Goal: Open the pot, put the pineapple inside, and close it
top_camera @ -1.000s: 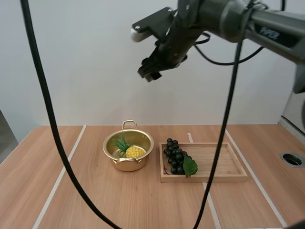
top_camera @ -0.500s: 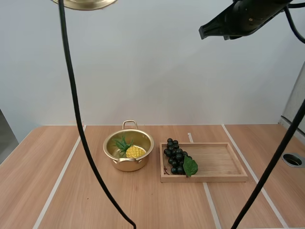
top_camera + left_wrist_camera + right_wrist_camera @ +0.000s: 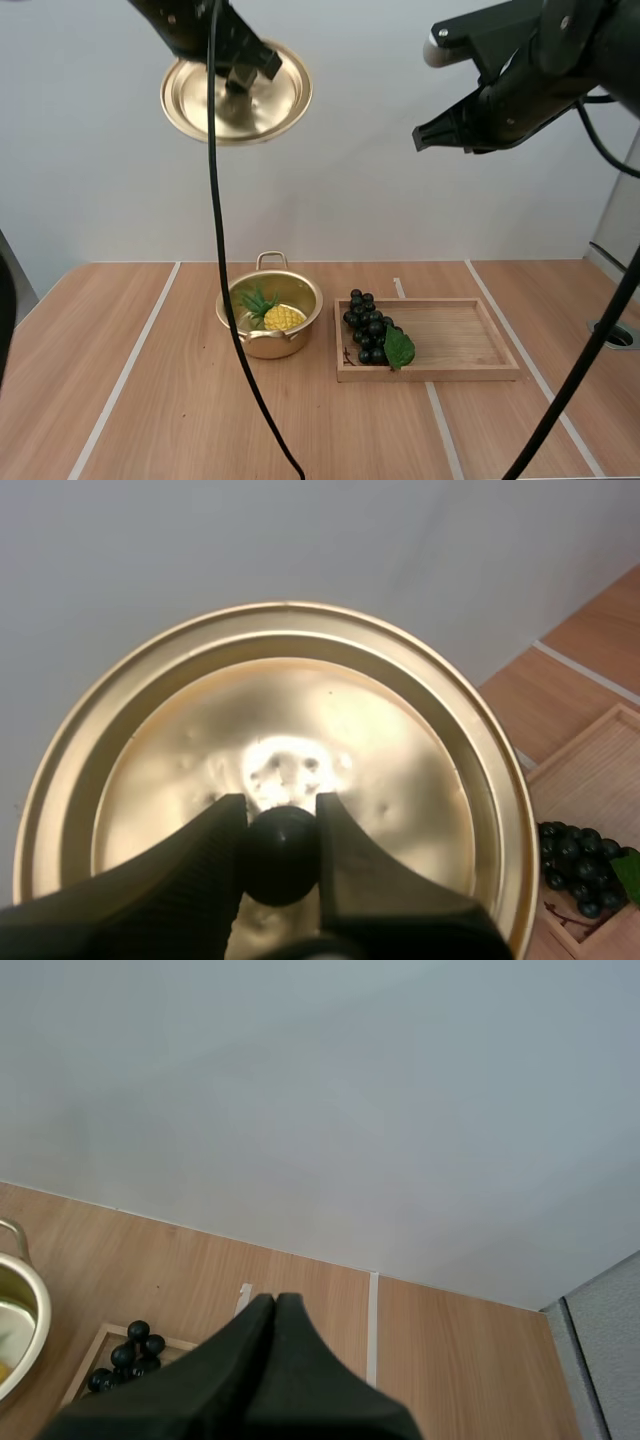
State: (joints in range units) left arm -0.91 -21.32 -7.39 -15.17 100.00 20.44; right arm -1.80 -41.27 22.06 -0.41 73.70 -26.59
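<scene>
The gold pot (image 3: 270,318) stands open on the table with the yellow pineapple (image 3: 277,316) lying inside it. High above and to the left, my left gripper (image 3: 240,80) holds the gold lid (image 3: 237,97) tilted. In the left wrist view its fingers (image 3: 215,855) pinch the lid's black knob (image 3: 281,855) in front of the lid (image 3: 280,750). My right gripper (image 3: 419,139) hangs high at the right, shut on nothing. In the right wrist view my right gripper (image 3: 275,1302) is one dark wedge, with the pot's rim (image 3: 18,1325) off to its side.
A wooden tray (image 3: 460,345) lies right of the pot with a bunch of dark grapes (image 3: 368,330) and a green leaf at its left end. The grapes (image 3: 585,855) and the tray (image 3: 600,770) lie beyond the lid's edge. Grapes (image 3: 130,1358) sit near the right gripper's wedge.
The lid has come down and to the right from the top edge, held by my left gripper. My right arm swung from above the pot to the right and its fingers shut.
</scene>
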